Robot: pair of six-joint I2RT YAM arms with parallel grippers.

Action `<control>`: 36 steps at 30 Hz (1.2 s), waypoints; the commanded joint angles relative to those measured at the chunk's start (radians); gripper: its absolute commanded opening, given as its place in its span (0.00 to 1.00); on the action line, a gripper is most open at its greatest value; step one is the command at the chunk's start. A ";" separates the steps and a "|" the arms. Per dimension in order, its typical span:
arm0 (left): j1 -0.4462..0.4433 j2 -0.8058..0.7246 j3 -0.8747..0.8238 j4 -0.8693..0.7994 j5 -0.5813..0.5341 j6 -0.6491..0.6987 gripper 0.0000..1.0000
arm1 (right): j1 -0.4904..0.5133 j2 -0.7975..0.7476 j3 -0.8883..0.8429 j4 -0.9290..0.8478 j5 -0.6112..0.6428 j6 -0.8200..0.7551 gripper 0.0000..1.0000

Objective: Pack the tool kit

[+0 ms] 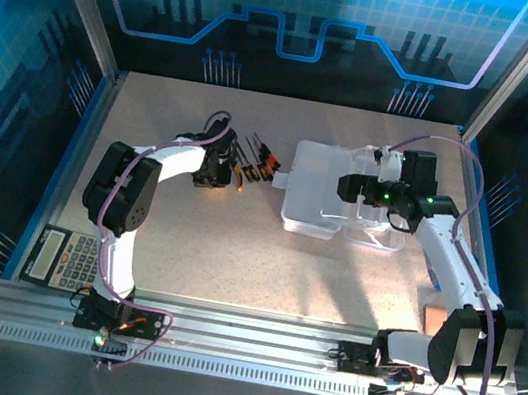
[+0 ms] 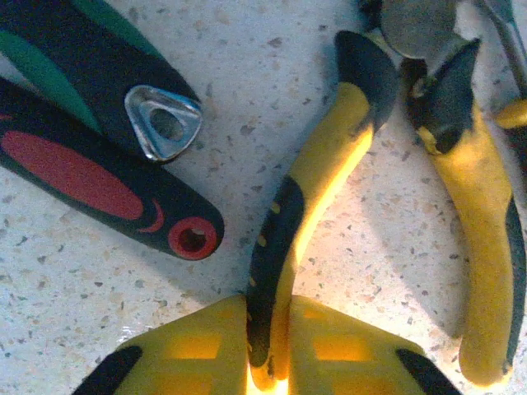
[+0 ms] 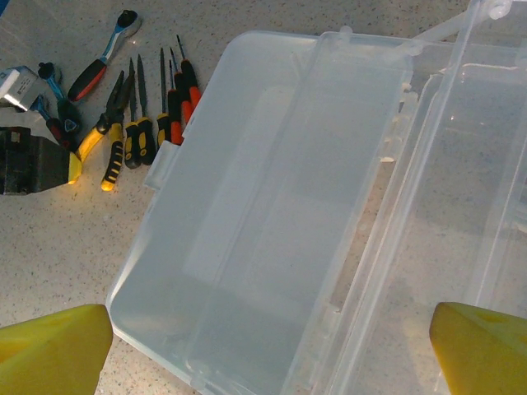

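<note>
Pliers (image 2: 329, 156): yellow-black handles spread, lying flat on table (image 1: 262, 268), in the tool row just left of clear case (image 1: 316, 191). Left gripper (image 2: 268, 350) pinched on one pliers handle. Case open, lid flat alongside base. Right gripper (image 3: 268, 350) spread wide above case. Bare tabletop on near side of case.

The left arm (image 1: 119, 252) and right arm (image 1: 448, 251) are alike, white shells between bulky black joint housings, each trailed by a looping lilac cable (image 1: 442, 139), with small green lights (image 1: 386, 191) glowing at the right wrist and yellow jaws marked with black patches and faint square recesses.
</note>
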 commanded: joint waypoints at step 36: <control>-0.149 -0.459 -0.006 0.112 0.410 0.140 0.00 | 0.231 0.133 0.185 0.094 -0.165 0.140 0.84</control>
